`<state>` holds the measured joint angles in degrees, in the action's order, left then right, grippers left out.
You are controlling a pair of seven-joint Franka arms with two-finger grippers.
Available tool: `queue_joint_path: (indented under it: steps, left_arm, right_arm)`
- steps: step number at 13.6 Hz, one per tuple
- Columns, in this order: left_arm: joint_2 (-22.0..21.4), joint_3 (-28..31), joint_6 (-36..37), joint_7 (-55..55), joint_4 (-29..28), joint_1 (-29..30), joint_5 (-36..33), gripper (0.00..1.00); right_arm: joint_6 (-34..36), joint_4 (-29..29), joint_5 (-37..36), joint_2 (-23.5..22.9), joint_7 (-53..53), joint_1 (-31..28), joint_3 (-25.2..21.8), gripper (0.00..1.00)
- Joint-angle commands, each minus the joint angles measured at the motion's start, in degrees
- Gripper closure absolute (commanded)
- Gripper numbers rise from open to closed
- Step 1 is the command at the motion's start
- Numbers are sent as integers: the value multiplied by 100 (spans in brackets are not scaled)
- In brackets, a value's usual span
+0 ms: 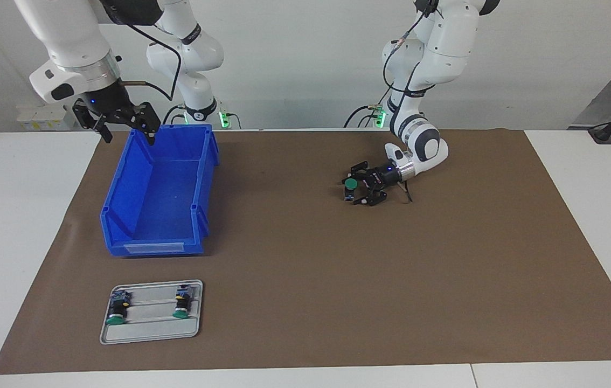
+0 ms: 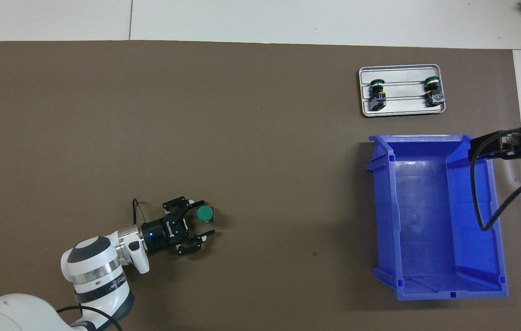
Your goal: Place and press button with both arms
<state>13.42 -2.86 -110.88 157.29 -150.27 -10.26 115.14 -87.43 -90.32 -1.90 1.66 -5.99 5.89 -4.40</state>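
Right hand (image 1: pixel 125 125): raised over the bin's rim, fingers spread, holding nothing
Bin (image 1: pixel 161 215): blue, on the brown mat (image 1: pixel 391 280), toward the right arm's end
Tray (image 1: pixel 152 334): farther from the robots than the bin, two buttons lying in it
Button (image 1: pixel 351 185): upright on the mat, green cap up, between the left hand's fingers
Left hand (image 1: pixel 358 187): low at the mat, fingers spread around the button, not gripping

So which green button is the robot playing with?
Look at the brown mat, toward the left arm's end. The button stands alone on it between the open fingers of the left pincer. The other two buttons lie on the grey tray.
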Motion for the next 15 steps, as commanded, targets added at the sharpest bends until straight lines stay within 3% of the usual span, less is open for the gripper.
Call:
queue_joint_path:
  steps: [1, 15]
  left_arm:
    - [311, 93, -811, 478, 103, -55, 78, 5]
    - [-163, 93, -1955, 241, 243, -46, 70, 6]
  right_arm:
    - [33, -108, 103, 107, 142, 0, -34, 0]
    - [33, -108, 103, 107, 142, 0, -34, 0]
